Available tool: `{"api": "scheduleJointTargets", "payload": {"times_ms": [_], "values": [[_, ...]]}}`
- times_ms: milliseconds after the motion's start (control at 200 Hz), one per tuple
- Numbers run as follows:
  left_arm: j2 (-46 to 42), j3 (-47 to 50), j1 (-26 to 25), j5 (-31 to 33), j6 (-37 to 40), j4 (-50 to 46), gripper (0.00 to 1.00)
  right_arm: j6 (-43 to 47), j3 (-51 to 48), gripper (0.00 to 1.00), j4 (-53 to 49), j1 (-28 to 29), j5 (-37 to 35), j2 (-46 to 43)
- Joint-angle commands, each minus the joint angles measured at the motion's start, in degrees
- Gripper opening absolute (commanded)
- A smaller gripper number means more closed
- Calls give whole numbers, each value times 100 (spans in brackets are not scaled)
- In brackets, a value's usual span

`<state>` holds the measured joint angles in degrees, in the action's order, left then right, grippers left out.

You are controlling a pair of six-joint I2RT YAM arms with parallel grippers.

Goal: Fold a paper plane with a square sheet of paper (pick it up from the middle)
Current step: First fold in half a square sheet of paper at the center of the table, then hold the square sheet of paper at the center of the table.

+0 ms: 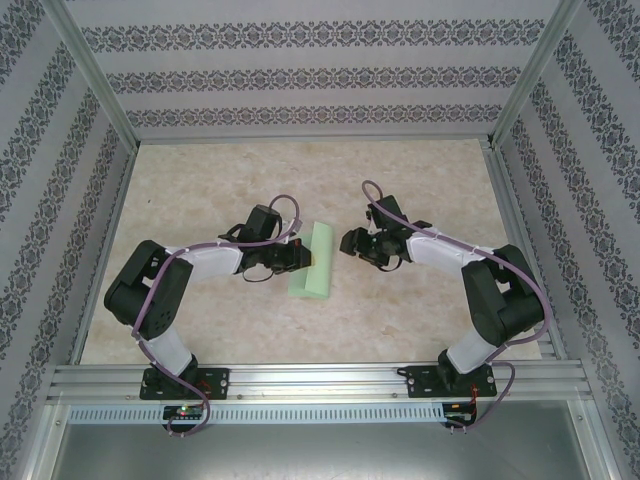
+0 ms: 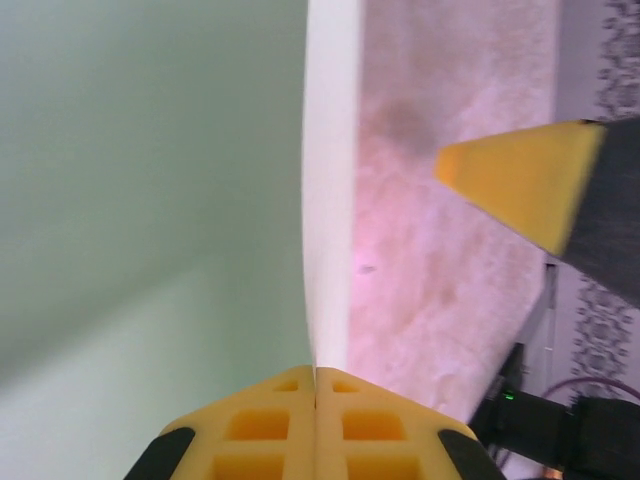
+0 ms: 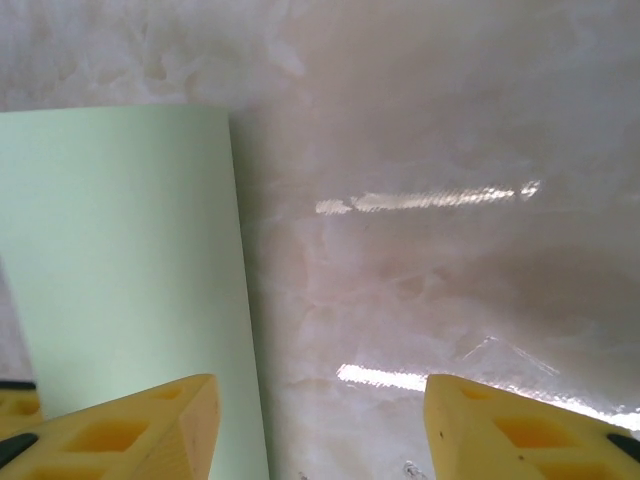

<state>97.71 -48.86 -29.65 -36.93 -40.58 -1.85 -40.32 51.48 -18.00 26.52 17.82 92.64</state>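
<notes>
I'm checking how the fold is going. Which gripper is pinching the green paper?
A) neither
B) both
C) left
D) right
C: the left gripper is shut on the edge of the green paper, while the right gripper stands open, holding nothing.

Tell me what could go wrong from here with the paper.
1. The left gripper is shut on the green paper right at an edge; a tug may tear it or let it slip out.
2. The right gripper stands open close beside the paper; moving in may shove the sheet and skew the fold.
</notes>
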Motion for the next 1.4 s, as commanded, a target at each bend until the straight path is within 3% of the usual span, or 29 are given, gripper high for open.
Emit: {"api": "scheduleJointTargets", "payload": {"times_ms": [0,335,859,949,1024,1139,1394], "values": [[-165,-240,64,722,576,-979,0,262,173,58,-11,234,139,149],[54,-543,114,1417,1013,-1796,0,200,846,59,-150,733,326,873],[332,-736,127,1366,1089,-1888,0,76,1544,52,-762,981,227,1732],[321,-750,141,1390,1046,-1945,7,76,1596,49,-951,1004,42,1843],[210,-744,193,1440,992,-2025,24,76,1628,48,-1136,1012,-147,1947],[-72,-714,409,1561,897,-2209,41,76,1663,46,-1275,1021,-289,2101],[-558,-697,974,1650,804,-2440,50,115,1855,45,-1630,1047,-542,2352]]}}
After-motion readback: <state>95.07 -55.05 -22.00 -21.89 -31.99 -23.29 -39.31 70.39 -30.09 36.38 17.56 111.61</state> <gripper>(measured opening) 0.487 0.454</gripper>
